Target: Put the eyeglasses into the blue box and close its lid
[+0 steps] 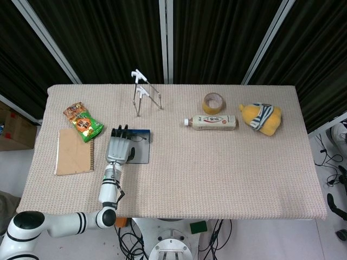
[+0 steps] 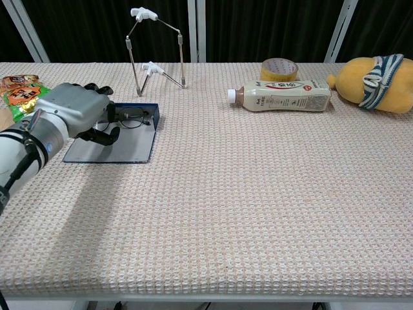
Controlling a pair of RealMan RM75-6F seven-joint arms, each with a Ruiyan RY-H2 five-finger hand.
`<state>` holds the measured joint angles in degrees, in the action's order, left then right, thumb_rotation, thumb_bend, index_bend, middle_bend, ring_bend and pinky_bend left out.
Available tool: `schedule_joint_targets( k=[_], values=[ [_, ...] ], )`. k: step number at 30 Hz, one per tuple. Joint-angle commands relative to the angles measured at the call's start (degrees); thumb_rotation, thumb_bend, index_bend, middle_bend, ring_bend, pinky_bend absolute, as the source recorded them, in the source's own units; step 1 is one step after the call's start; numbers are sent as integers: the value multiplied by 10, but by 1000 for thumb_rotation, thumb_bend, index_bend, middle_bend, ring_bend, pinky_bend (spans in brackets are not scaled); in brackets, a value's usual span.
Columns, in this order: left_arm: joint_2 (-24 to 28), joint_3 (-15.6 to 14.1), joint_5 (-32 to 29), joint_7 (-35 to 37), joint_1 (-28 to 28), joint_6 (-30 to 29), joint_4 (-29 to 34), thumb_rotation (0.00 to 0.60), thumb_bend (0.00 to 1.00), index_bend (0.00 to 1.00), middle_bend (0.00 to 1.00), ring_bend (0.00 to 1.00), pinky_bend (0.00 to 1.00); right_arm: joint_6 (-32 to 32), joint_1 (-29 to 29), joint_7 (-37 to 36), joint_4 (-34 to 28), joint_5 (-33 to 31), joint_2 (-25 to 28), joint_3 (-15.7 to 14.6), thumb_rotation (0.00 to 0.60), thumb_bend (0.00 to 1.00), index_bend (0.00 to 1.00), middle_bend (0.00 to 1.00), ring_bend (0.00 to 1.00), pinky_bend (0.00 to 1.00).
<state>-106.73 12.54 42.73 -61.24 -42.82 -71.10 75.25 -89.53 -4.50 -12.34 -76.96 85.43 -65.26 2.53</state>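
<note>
Eyeglasses (image 2: 132, 120) are seen lying in the open blue box (image 2: 132, 147) left of the table's middle, left hand (image 2: 79, 111) curled over them, grip unclear; release and lid closing judged next.

Left hand (image 1: 117, 149) rests over the blue box (image 1: 140, 151); eyeglasses (image 1: 139, 140) at its 1 o'clock, notebook (image 1: 74, 151) at 9.

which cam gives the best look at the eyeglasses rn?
Chest view. The eyeglasses show from the side, with lenses and frame readable, lying at the far end of the blue box, just past the left hand. The head view shows only a thin dark outline of them beside the hand; detail is too small.
</note>
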Motion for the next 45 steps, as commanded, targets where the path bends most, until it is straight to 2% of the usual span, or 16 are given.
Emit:
schedule_joint_targets(
  k=[1, 7, 14, 20, 23, 26, 33, 37, 42, 45],
  values=[
    [-6, 2, 3, 4, -3, -1, -11, 251, 456, 280, 0, 0, 127, 1, 0, 0, 0, 0, 0, 0, 600, 456, 0, 0, 0, 0],
    [-18, 3, 4, 5, -7, 0, -37, 251, 455, 224, 0, 0, 127, 2, 0, -1, 1, -1, 0, 0, 600, 458, 0, 0, 0, 0],
    [-23, 6, 0, -1, -8, -1, -51, 264, 455, 216, 0, 0, 127, 1, 0, -3, 1, -1, 0, 0, 600, 460, 0, 0, 0, 0],
    [-13, 2, 8, 7, 2, -13, -23, 277, 455, 204, 0, 0, 127, 0, 0, -1, -1, 1, 1, 0, 600, 460, 0, 0, 0, 0],
    [7, -11, 17, 9, 16, -27, 25, 283, 442, 212, 0, 0, 127, 0, 1, 1, -3, 3, 2, 0, 600, 460, 0, 0, 0, 0],
    [36, -34, 45, 21, 35, -46, 80, 283, 386, 223, 0, 0, 128, 1, 1, 4, -4, 3, 2, 0, 600, 460, 0, 0, 0, 0],
    [72, -91, 109, 45, 68, -70, 134, 312, 350, 236, 0, 0, 127, 0, 2, 10, -9, 6, 1, -1, 600, 460, 0, 0, 0, 0],
    [76, -102, 109, 54, 75, -53, 135, 328, 350, 245, 0, 0, 128, -1, 3, 15, -13, 9, 1, -2, 600, 460, 0, 0, 0, 0],
    [62, -98, 104, 71, 80, -37, 104, 307, 335, 244, 0, 0, 122, -3, 2, 19, -16, 7, 3, -1, 600, 461, 0, 0, 0, 0],
    [55, -96, 102, 74, 80, -25, 86, 336, 334, 240, 0, 0, 122, -4, 1, 18, -16, 6, 3, -1, 600, 460, 0, 0, 0, 0]
  ],
)
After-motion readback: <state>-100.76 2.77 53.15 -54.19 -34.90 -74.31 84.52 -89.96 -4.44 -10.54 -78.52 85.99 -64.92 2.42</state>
